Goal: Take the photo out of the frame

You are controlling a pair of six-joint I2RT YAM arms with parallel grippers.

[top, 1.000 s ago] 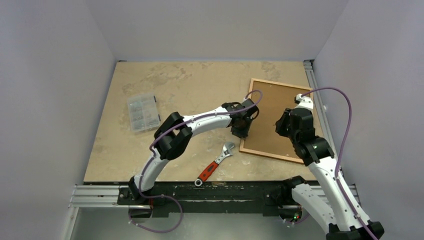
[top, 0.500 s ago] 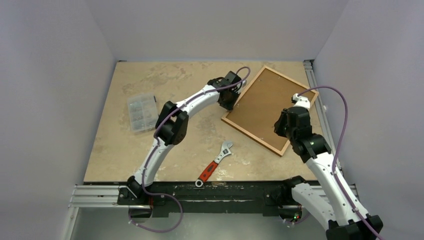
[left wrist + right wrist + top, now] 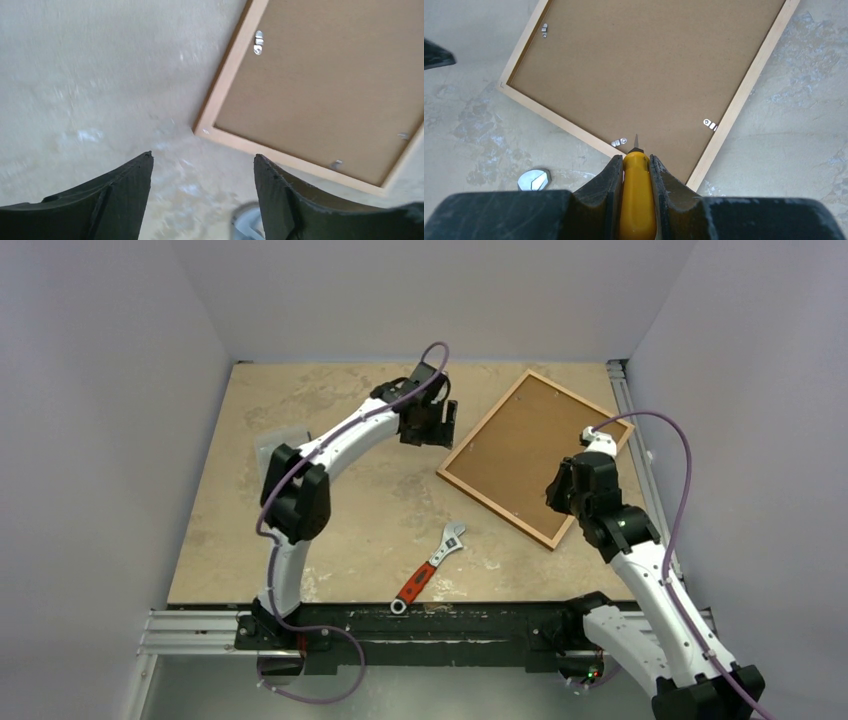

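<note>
The frame [image 3: 495, 510], a narrow orange-brown wooden border, lies face down and turned cornerwise at the right of the table. Its cork-brown backing board [image 3: 530, 455] faces up, held by small metal clips [image 3: 619, 142]. The photo is hidden under the board. My left gripper [image 3: 440, 425] hovers open just left of the frame's back-left edge [image 3: 230, 85], nothing between its fingers [image 3: 202, 157]. My right gripper [image 3: 635, 157] is shut on a yellow-handled screwdriver [image 3: 636, 190], whose tip points at the board near the front corner; in the top view it [image 3: 565, 490] hangs over the frame's near-right side.
A red-handled adjustable wrench [image 3: 430, 567] lies near the front edge, its head [image 3: 534, 179] close to the frame. A clear parts box [image 3: 272, 450] sits at the left, partly behind the left arm. Walls close in on three sides; a metal rail [image 3: 625, 390] runs along the right.
The left gripper swung the frame round cornerwise while shut on its left edge, then opened, let go and drew back to the left. The right gripper stayed shut on the screwdriver.
</note>
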